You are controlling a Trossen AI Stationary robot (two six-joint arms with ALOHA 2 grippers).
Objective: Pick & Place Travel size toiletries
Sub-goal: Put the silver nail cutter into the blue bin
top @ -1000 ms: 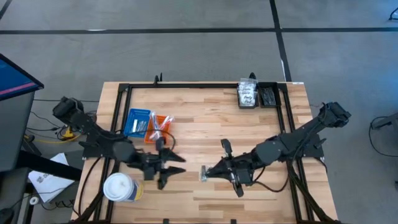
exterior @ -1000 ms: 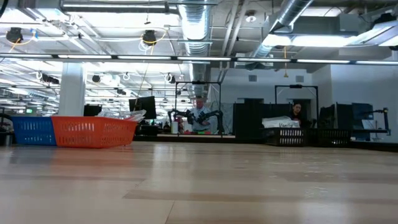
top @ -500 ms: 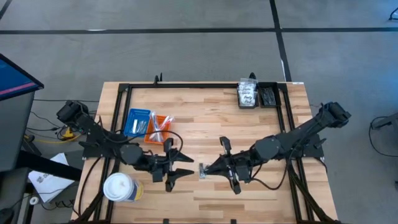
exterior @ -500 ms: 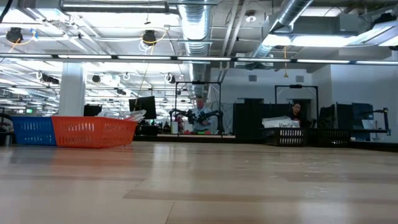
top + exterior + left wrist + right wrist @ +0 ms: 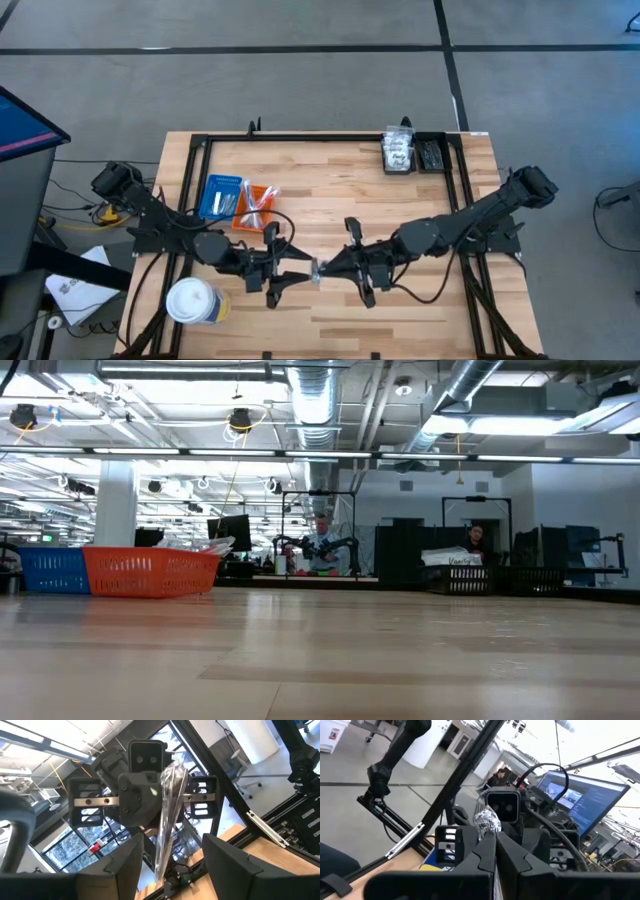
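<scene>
Over the table's middle the right gripper (image 5: 322,270) stays clamped on a crinkly clear packet (image 5: 167,805), holding it out edge-on between the left gripper's (image 5: 297,269) spread fingers (image 5: 235,865) — apparently a hand-off toward the trays (image 5: 238,200) on that arm's side.

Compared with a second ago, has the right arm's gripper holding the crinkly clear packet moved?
Yes. In the high view the right gripper with the crinkly clear packet has moved left, away from the black bin, up to the open left gripper.

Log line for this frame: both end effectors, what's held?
phase: handover mid-table | right end effector: shut on clear packet | left end effector: open around the packet | trays: far-left
</scene>
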